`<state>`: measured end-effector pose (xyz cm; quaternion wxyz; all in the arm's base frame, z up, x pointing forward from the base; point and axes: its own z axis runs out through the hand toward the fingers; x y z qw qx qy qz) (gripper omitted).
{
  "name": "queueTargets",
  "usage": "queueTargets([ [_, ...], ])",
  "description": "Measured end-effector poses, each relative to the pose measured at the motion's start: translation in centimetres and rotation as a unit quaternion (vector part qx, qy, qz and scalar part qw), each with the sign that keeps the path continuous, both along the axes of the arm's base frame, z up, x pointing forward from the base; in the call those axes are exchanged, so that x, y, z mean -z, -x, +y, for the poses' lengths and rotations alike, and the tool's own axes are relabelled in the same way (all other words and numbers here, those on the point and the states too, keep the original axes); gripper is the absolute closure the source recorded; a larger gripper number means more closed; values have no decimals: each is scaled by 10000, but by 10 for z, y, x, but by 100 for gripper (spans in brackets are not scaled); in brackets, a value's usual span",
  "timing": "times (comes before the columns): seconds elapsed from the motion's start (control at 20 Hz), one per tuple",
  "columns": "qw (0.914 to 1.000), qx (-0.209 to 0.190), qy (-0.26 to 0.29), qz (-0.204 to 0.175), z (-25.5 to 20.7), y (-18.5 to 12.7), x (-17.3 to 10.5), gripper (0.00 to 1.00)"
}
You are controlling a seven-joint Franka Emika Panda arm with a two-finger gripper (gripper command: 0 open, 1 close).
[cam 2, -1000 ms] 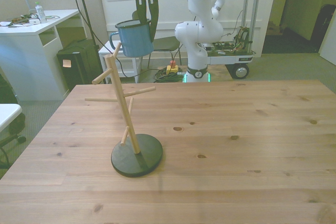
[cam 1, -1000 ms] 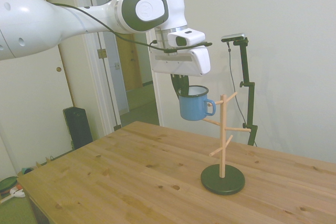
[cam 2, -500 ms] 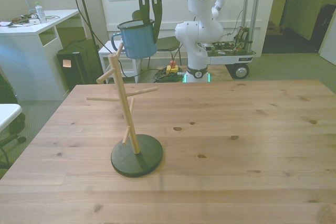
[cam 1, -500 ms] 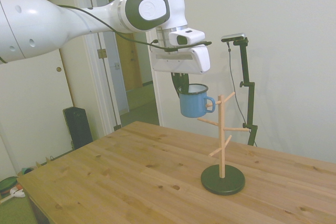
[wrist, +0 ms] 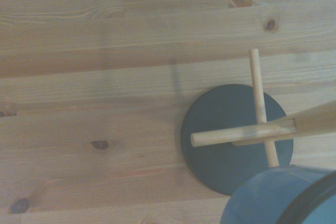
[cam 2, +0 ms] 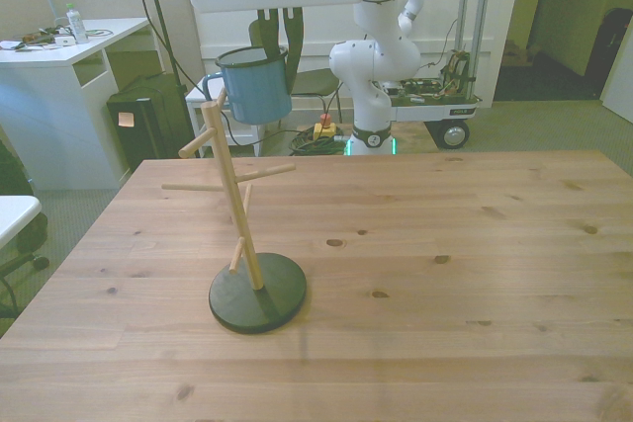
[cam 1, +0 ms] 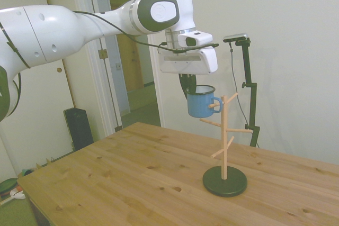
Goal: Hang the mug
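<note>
A small blue enamel mug (cam 1: 201, 105) with a white inside and a thin dark rim is held in the air above the light wooden table (cam 1: 132, 178), beside the top of a wooden peg stand (cam 1: 224, 133) with a round dark base. The mug is gripped at its rim by the black two-finger gripper (cam 1: 188, 86) of the white robot arm (cam 1: 79, 22); the fingers (cam 2: 275, 31) are seen closed narrowly on the mug's wall, 1 inside and 1 outside as far as can be told. The mug is kept upright, its opening facing up.

In the side view, the blue loop handle (cam 1: 214, 105) is turned toward the stand, and the tip of an upper peg (cam 1: 213, 106) is seen at the handle's opening; whether the peg passes fully through the loop cannot be told. In the front view, the mug (cam 2: 255, 83) is seen just to the front view's right of the stand's top (cam 2: 212, 116), with the handle partly hidden behind the post.

In the wrist view, the mug's blue wall (wrist: 273, 195) is seen from above over the stand's dark round base (wrist: 220, 150), with 2 crossed pegs (wrist: 247, 132) between them. The base is set flat on the table, well below the mug.
</note>
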<state>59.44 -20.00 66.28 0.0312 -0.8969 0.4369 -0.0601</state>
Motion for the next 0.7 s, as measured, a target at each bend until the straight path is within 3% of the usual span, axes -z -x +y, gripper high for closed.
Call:
queueTargets([
  [0.05,10000,-3,11,1,0,-2,0,100],
  [0.1,10000,2,26,-4,0,-5,0,0],
  [0.7,9999,19,81,-58,-3,-7,-4,0],
])
